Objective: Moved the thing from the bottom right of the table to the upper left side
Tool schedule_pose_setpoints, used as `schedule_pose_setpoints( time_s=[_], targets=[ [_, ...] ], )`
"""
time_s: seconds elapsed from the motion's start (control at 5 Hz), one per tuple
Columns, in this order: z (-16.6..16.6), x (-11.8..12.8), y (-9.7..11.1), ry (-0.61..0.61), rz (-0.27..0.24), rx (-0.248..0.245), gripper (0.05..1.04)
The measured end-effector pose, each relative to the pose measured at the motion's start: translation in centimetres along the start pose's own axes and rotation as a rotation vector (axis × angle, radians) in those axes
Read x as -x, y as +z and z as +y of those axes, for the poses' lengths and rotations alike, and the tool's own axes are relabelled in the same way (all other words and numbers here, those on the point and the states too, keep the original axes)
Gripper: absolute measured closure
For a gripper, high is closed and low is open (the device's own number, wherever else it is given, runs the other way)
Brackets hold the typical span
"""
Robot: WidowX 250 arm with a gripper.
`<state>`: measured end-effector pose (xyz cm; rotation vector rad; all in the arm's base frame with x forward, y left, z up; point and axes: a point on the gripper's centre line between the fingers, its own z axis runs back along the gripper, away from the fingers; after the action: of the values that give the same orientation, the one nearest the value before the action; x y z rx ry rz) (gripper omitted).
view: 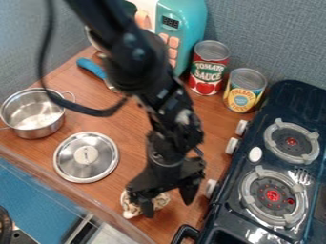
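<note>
1. Desk (pixel 175 220), wood-topped, near edge; stove (pixel 286 97) along the right side, running from near to far.
2. Patterned piece, brown and white (pixel 132 206), the item to be moved: at the lower right of the desk, close to the near edge, partly hidden by one finger. Kind uncertain.
3. Hand (pixel 168 208), black: open, fingers spread, one before the piece, the other apart from it toward the stove. Contact cannot be told.
4. Step in hand, as judged: lining up for the grasp. Next calls for setting the piece squarely between the fingers, closing, then lifting.
5. Lid (pixel 96 167), metal: left of the hand; worth clearing on the carry.
6. Pot (pixel 33 129), metal: at left, beyond the lid.
7. Utensil, blue-handled (pixel 91 68): upper left, beyond the pot; this side is the likely destination.
</note>
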<state>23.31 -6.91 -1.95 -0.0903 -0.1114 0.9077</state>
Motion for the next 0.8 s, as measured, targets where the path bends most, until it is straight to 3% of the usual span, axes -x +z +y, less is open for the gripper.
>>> schedule_pose_setpoints(
  time_s=[0.2,0.6,0.8],
  targets=[
    [-0.3,-0.4,-1.6,-0.014,-0.001,-0.031,0.137],
    [-0.6,-3.4,-2.3,0.022,-0.050,-0.036,0.721],
    [0.0,-3.4,-2.1,0.023,-0.057,-0.050,0.883]
  ],
)
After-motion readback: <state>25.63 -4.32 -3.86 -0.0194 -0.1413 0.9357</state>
